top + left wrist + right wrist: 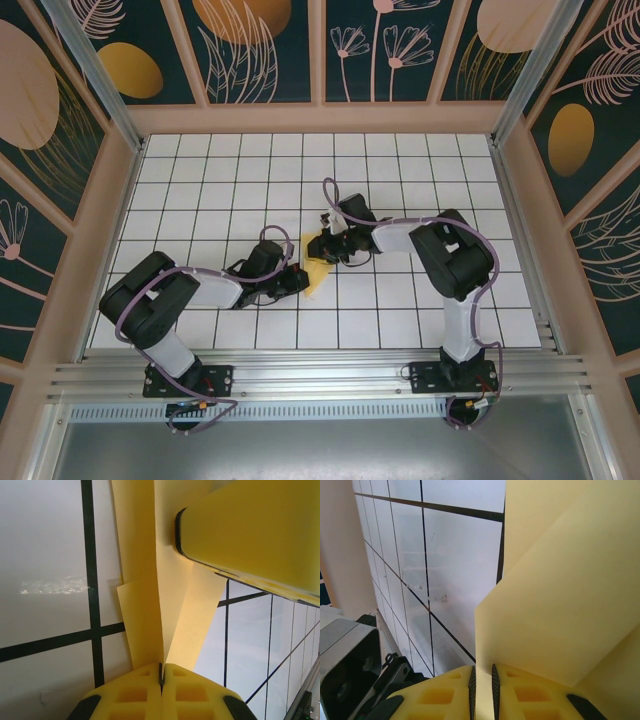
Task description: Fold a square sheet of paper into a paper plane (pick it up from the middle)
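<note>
The square sheet of paper (316,266) is pale yellow and folded into layers, resting on the grid table at the centre. My left gripper (302,279) grips its near-left end; in the left wrist view the jaws (161,676) are pressed together on a centre crease, and two paper flaps (145,610) spread away to either side. My right gripper (334,246) is part open around the far-right end; its jaws (482,687) stand a narrow slit apart with paper (560,610) filling the slit. One of the right gripper's yellow fingers (250,525) lies against the paper.
The white grid table (220,180) is boxed in by wooden frame walls (110,200) on three sides and an aluminium rail (320,375) at the near edge. A grey and black part of the left arm (347,665) sits close to the right gripper.
</note>
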`<state>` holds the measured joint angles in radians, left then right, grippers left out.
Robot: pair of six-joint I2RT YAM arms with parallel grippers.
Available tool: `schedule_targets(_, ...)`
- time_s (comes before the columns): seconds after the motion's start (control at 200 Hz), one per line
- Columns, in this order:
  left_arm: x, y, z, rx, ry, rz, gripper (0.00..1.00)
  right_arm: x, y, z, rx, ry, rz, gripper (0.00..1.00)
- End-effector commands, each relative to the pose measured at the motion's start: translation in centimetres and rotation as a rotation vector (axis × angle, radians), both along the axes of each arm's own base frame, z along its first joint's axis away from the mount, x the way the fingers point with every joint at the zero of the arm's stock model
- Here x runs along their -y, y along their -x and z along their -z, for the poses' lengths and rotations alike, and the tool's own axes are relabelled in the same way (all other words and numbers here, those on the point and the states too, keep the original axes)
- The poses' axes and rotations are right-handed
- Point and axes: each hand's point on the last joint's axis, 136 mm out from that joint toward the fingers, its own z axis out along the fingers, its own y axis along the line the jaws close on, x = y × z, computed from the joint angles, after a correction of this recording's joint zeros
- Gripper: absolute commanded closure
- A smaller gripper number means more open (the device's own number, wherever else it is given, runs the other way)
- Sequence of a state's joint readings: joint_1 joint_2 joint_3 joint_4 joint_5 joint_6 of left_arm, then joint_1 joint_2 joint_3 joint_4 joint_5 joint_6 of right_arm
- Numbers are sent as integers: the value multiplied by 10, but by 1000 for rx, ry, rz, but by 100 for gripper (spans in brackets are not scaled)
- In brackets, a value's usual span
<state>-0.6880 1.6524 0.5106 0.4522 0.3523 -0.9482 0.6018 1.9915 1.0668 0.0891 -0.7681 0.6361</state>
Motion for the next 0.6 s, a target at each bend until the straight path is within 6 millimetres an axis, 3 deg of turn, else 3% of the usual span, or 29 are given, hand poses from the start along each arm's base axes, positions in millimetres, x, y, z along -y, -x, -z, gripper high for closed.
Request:
schedule_targets(0.0, -13, 19, 34, -107, -106, 6, 100, -2, -8, 3, 12, 3, -3, 80)
schedule_targets(0.26, -13, 20, 34, -107, -113, 14, 100, -1, -7, 11, -1, 2, -16, 80)
schedule_targets(0.595, -5, 21, 19, -84, -63, 59, 84, 7, -4, 32, -45, 71, -7, 80)
